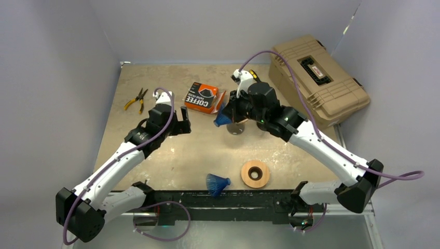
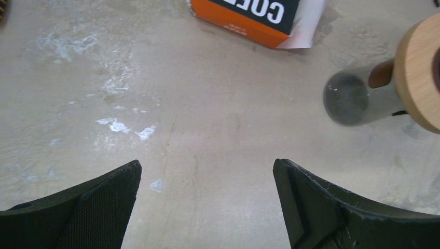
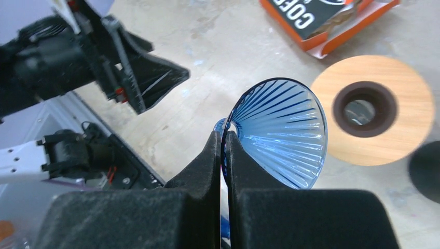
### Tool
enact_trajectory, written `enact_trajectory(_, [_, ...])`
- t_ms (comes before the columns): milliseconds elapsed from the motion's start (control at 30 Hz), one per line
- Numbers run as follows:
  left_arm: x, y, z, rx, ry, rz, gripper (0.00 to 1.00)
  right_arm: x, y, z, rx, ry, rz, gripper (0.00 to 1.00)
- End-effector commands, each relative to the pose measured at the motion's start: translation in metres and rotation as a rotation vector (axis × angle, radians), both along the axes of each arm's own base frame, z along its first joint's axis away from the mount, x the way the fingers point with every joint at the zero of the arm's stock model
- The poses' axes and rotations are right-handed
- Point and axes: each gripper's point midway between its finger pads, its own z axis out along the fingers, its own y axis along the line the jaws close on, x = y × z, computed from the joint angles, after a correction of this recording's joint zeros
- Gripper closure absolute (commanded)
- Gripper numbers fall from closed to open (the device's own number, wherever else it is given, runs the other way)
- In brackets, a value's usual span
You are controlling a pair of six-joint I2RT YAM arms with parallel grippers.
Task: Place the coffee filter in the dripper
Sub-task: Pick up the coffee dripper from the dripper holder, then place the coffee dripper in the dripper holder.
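A blue ribbed cone dripper (image 3: 283,135) hangs above the table, and my right gripper (image 3: 225,137) is shut on its rim. From above, the held dripper (image 1: 222,120) sits just left of a glass carafe with a wooden collar (image 1: 236,127); that collar (image 3: 373,109) lies under the dripper's right side. An orange coffee filter box (image 1: 202,97) lies behind them, with no loose coffee filter in view. My left gripper (image 2: 207,163) hovers open over bare table, left of the carafe (image 2: 346,98), holding nothing. A second blue dripper (image 1: 217,183) lies on its side near the front edge.
A wooden ring (image 1: 255,174) lies beside the second dripper at the front. Yellow-handled pliers (image 1: 136,99) rest at the back left. A tan hard case (image 1: 319,78) fills the back right corner. The orange box (image 2: 249,18) is close ahead of my left gripper.
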Motion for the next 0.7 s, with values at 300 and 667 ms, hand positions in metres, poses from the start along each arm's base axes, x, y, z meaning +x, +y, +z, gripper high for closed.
enact_trajectory(300, [0.008,0.020,-0.006,0.150,0.011,0.025,0.01,0.087,-0.036,0.056,-0.276,-0.188,-0.268,1.00])
enact_trajectory(667, [0.004,0.028,-0.008,0.199,0.028,0.036,0.01,0.123,-0.069,0.045,-0.528,-0.241,-0.470,1.00])
